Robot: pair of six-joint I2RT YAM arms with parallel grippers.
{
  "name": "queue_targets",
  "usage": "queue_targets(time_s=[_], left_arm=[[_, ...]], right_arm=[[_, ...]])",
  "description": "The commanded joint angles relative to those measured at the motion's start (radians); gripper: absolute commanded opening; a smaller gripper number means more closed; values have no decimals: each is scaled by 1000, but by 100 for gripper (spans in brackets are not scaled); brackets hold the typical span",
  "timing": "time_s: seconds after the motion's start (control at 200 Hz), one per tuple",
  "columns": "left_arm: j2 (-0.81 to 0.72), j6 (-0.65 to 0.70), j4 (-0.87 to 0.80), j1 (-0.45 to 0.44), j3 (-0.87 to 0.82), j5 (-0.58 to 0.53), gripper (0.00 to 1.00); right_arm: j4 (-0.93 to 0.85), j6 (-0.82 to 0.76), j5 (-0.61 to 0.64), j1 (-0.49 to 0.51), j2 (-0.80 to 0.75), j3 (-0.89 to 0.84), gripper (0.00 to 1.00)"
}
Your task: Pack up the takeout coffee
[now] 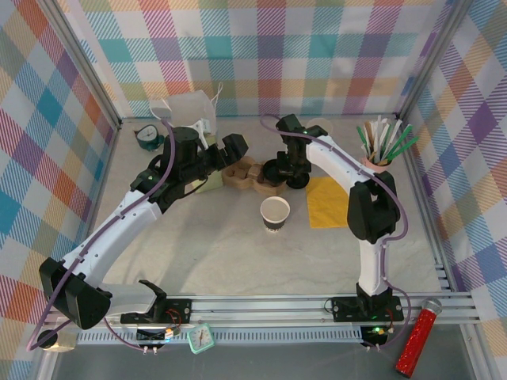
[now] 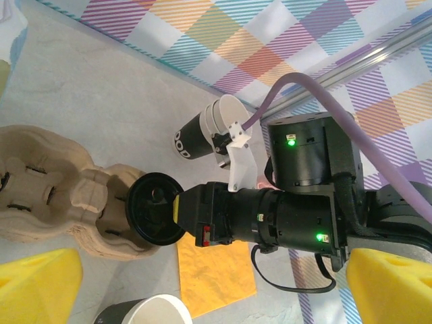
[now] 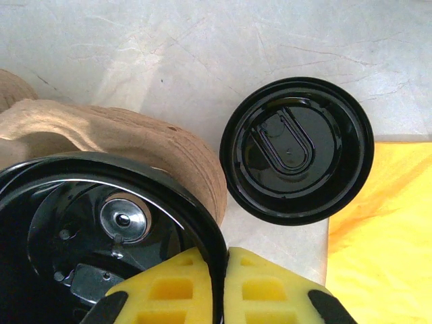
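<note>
Left wrist view: left gripper gapes wide, holding nothing; brown cup carrier lies ahead and left of its jaws; right gripper is pinched tight on the rim of a black lid, between its jaws at the carrier's end; loose black lid rests on the table just right of those jaws.

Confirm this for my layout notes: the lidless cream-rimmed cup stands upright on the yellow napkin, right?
Not quite. The top view shows the lidless cup upright on the bare table, beside the yellow napkin, not on it.
</note>
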Motion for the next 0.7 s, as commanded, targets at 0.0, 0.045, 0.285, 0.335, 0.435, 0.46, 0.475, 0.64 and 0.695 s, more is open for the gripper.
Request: queue_targets(time_s=[0.0, 0.045, 0.285, 0.335, 0.435, 0.46, 0.475, 0.64, 0.695], left_arm=[[-31, 24, -12, 9, 3, -4, 100], [-31, 26, -15, 9, 8, -6, 100], [-27, 34, -6, 13, 45, 13, 100], [-22, 25, 7, 18, 58, 29, 100], [-6, -2, 75, 36, 78, 84, 100], [3, -12, 88, 41, 86, 103, 100], [9, -19, 96, 46, 91, 114, 100], [74, -133, 275, 75, 123, 254, 100], [98, -183, 352, 76, 128, 290, 100]], right_arm=[[-3, 19, -14, -1, -99, 22, 6], [15, 26, -39, -7, -126, 10, 6], [202, 108, -310, -96, -299, -109, 6], [286, 160, -420, -138, -343, -162, 6], [486, 282, -635, -217, -424, -268, 6], [533, 315, -684, -232, -438, -287, 6], [559, 334, -710, -241, -445, -294, 6], [786, 485, -889, -275, -499, -324, 6], [855, 537, -931, -275, -505, -327, 6]])
